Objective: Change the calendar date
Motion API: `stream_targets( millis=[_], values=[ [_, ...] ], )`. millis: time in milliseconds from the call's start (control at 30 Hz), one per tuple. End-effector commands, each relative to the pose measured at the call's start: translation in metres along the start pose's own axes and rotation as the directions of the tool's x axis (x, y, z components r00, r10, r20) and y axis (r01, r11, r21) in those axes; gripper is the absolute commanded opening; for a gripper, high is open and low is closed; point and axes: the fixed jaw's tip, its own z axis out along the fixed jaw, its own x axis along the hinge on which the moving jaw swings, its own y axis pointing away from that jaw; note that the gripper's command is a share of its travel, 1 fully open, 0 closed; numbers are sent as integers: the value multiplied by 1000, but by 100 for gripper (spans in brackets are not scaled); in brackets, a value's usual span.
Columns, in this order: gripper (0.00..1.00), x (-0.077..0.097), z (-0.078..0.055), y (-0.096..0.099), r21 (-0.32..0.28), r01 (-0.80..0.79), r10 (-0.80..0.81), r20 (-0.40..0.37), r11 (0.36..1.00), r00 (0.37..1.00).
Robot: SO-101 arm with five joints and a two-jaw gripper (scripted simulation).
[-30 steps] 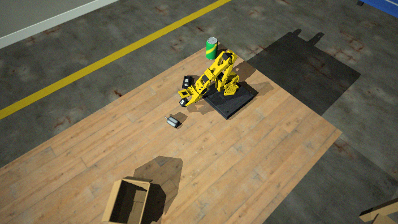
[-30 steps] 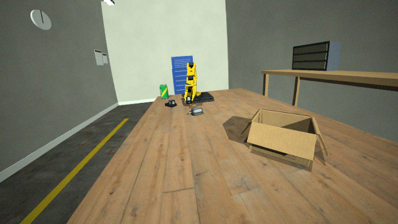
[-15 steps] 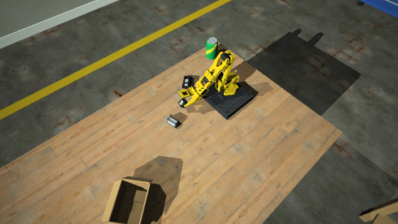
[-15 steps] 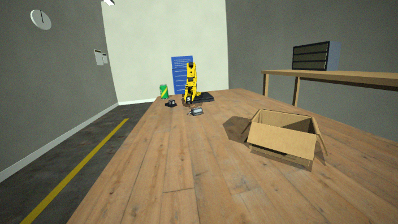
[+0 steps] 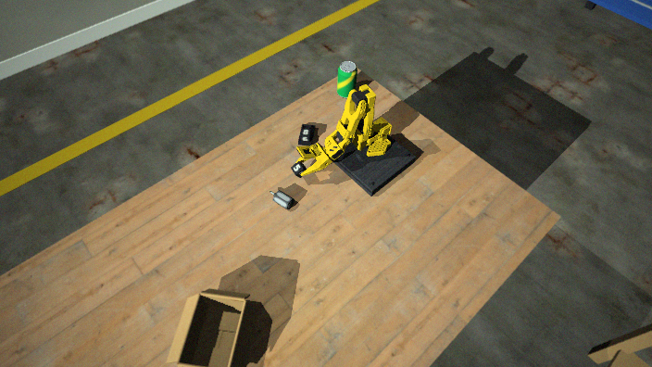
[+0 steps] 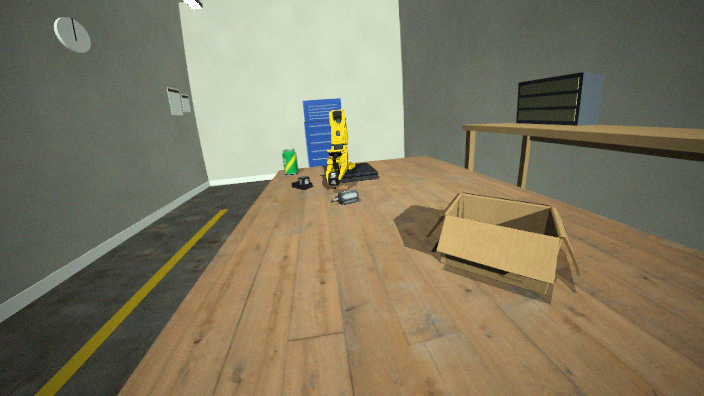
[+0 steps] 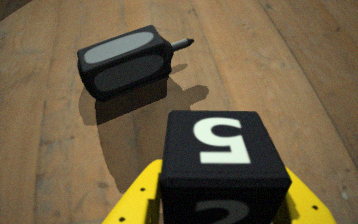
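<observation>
My pincer [image 5: 299, 168] [image 6: 332, 179] [image 7: 225, 172] is clenched on a cube [image 5: 297, 169] [image 6: 333, 177] [image 7: 220, 142], near the middle of the top frame; the wrist view shows its 5 upside down at lower centre. Going left to right across the top frame, an open box [image 5: 243, 314] [image 6: 498, 246] stands at lower left. Left of centre lies a grey tool [image 5: 282, 198] [image 6: 348, 196] [image 7: 125, 62], apart from my cube. Just above my pincer sits the dark calendar [image 5: 306, 134] [image 6: 303, 186], its white figures too small for me to read surely. A green can [image 5: 346, 82] [image 6: 289, 161] stands at upper centre, and my black base plate [image 5: 377, 178] [image 6: 368, 171] lies right of centre.
</observation>
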Motion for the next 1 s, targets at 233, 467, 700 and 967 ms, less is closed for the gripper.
stream_targets(
  millis=[233,467,700,967],
  values=[
    [0,-2,-5,-3,9,-31,29,110,999,993],
    [0,-2,-6,-3,9,-32,31,122,999,992],
    [0,-2,-6,-3,9,-32,31,122,999,992],
    [0,-2,-6,-3,9,-32,31,122,999,992]
  ],
)
